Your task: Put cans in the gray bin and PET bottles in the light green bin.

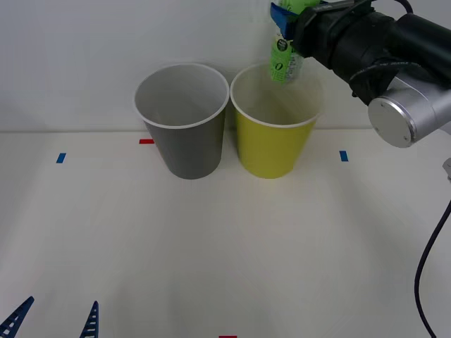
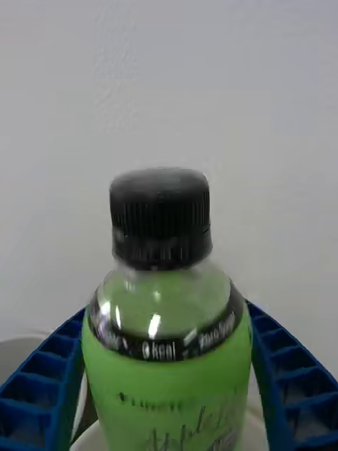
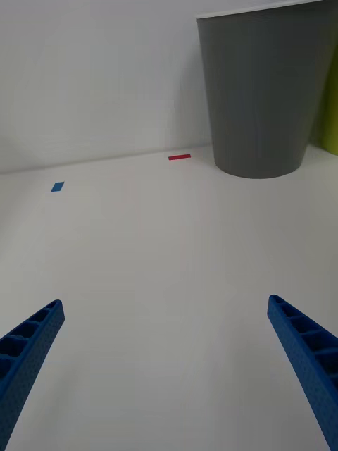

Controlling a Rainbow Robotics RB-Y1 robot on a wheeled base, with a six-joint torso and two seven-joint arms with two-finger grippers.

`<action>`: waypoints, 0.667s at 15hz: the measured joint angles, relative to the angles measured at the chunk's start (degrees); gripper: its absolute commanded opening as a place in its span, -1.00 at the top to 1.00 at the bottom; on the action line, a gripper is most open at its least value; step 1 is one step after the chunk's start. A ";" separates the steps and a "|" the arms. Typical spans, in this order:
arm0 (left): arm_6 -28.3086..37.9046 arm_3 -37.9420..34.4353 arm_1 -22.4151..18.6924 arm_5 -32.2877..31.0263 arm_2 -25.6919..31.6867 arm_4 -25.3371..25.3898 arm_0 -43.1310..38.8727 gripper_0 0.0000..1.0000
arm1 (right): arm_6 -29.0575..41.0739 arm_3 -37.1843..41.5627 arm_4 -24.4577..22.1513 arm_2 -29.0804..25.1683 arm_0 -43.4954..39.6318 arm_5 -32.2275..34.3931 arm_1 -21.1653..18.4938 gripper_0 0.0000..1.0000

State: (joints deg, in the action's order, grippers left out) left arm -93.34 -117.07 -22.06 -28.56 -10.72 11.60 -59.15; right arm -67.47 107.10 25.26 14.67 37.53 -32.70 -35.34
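The gray bin (image 1: 184,130) and the light green bin (image 1: 273,137) are standing side by side. The right gripper (image 1: 290,15) is clenching the PET bottle (image 1: 284,59) above the green bin's rim. The left gripper (image 1: 53,320) is waiting with fingers spread, low over the table (image 1: 225,253).

Green-labelled PET bottle (image 2: 167,352), black cap, clamped between blue pincer (image 2: 166,394) fingers

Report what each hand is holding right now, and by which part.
The right hand holds the PET bottle by its green-labelled body, below the black cap, above the light green bin. The left hand is open, holding nothing.
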 measured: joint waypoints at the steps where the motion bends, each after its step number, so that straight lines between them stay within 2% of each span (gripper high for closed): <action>1: 0.00 0.00 0.00 0.00 0.00 0.00 0.00 -1.00 | -0.16 0.50 -0.32 -0.03 -0.06 0.00 0.05 -0.87; 6: 0.00 0.00 0.00 0.00 0.00 0.00 0.00 -1.00 | 0.23 6.69 -0.06 -1.67 -1.69 -3.44 -1.65 -0.87; 10: 0.00 0.00 0.00 0.00 0.00 0.00 0.00 -1.00 | 1.02 20.62 0.08 -6.51 -15.23 -4.38 -3.61 -0.87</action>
State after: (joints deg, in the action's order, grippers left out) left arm -93.34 -117.07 -22.06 -28.56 -10.72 11.60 -59.15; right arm -66.46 127.72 25.34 8.15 22.30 -37.08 -38.94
